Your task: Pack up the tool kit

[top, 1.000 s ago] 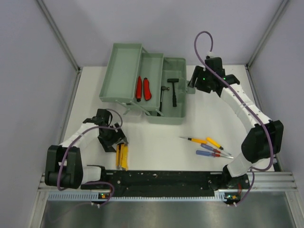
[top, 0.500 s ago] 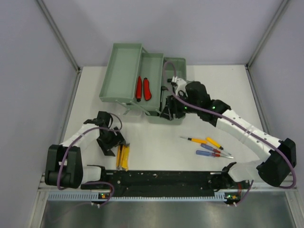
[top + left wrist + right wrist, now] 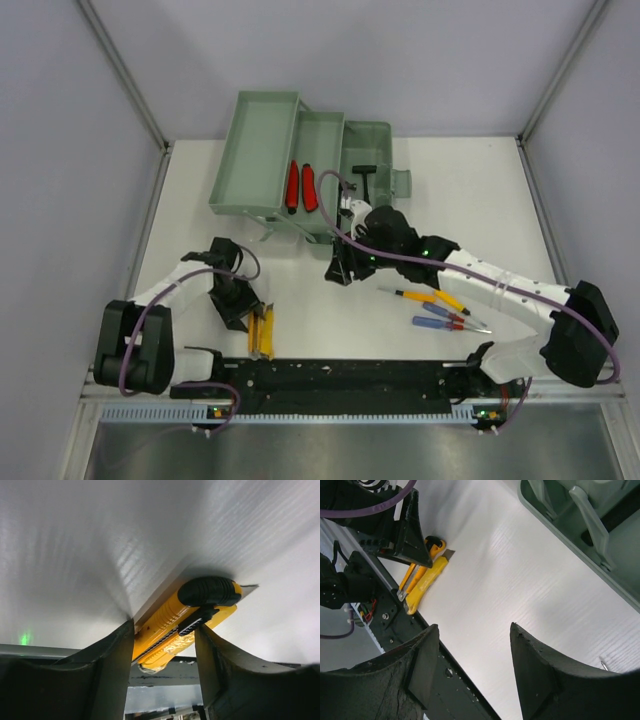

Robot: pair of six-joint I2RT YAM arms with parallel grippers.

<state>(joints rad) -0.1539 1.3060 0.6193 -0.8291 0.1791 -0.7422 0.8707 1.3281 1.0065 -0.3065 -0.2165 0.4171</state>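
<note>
A utility knife lies partly hidden between spread fingers (image 3: 107, 680) of left gripper (image 3: 164, 630).

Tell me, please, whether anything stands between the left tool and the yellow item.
Nothing visible does. In the left wrist view the yellow item shows right between the open fingers of the left tool, close to their tips.
</note>
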